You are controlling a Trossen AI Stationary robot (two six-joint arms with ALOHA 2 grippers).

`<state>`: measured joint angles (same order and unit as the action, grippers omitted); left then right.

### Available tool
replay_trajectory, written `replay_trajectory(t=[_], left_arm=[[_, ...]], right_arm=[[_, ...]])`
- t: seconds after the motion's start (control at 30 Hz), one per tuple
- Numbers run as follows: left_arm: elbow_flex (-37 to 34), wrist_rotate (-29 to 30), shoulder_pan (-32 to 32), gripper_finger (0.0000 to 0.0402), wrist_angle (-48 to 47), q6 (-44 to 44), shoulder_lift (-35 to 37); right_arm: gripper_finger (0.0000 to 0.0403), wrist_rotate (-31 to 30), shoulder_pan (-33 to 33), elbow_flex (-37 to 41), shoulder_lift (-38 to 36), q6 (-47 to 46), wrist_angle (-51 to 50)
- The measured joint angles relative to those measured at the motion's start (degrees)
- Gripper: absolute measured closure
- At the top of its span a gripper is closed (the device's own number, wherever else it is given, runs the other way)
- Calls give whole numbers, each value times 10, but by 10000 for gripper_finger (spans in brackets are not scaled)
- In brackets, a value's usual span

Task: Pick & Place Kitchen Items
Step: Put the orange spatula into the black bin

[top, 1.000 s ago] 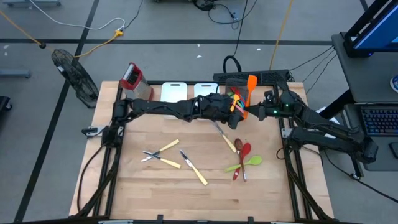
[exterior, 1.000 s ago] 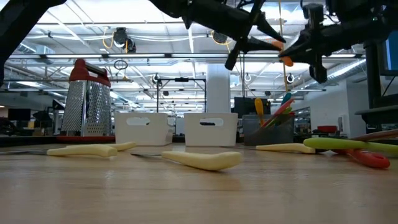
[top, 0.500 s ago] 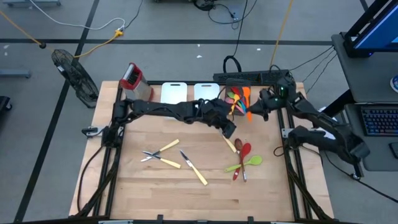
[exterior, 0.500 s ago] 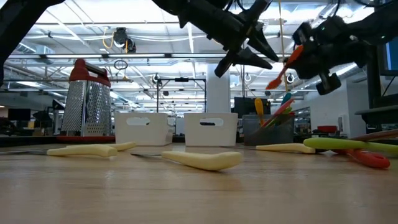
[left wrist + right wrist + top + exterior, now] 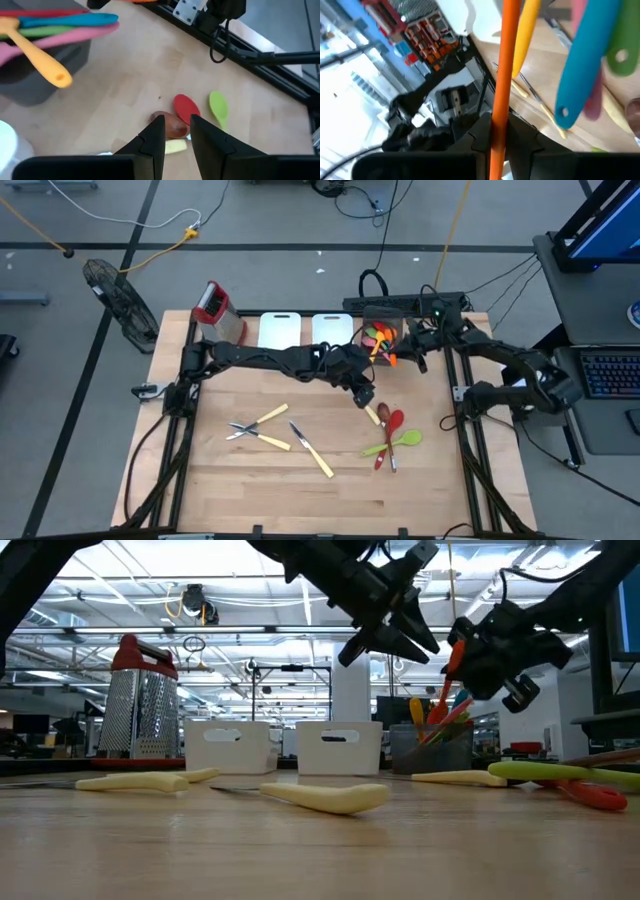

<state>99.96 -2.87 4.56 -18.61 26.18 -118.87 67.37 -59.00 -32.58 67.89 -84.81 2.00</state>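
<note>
Above the dark bin (image 5: 372, 332) at the tabletop's (image 5: 240, 480) far edge: right hand (image 5: 400, 352) clamped on orange spatula (image 5: 449, 668), tilted downward. Left hand (image 5: 362, 392), fingers slightly apart and empty, hovers over red spoon (image 5: 186, 107) and green spoon (image 5: 218, 105).

Orange spatula (image 5: 501, 75) tilts above binned utensils (image 5: 378, 337); others (image 5: 300, 435) lie scattered on wood.

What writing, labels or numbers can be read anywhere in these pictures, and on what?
None can be read.
The red-topped grater, the white bins and the utensils on the table show no lettering.
The blue screen in the high view is too small to read.
</note>
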Motion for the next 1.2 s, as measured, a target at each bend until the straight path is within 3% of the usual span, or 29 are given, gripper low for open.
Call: replay_trajectory(t=[0.27, 0.47, 0.63, 0.83, 1.2], left_arm=[[0, -3, 18, 309, -2, -61, 12], [0, 13, 30, 309, -35, -126, 69], [0, 37, 36, 309, -57, -157, 99], [0, 45, 39, 309, -81, -161, 113], [0, 45, 39, 309, -98, -161, 117]], right_arm=[[375, 1, -30, -37, 52, 0, 2], [373, 2, -32, -48, 87, 0, 4], [368, 3, -32, -48, 105, -16, 69], [336, 5, -32, -48, 116, -43, 97], [328, 10, -33, -48, 120, -39, 115]])
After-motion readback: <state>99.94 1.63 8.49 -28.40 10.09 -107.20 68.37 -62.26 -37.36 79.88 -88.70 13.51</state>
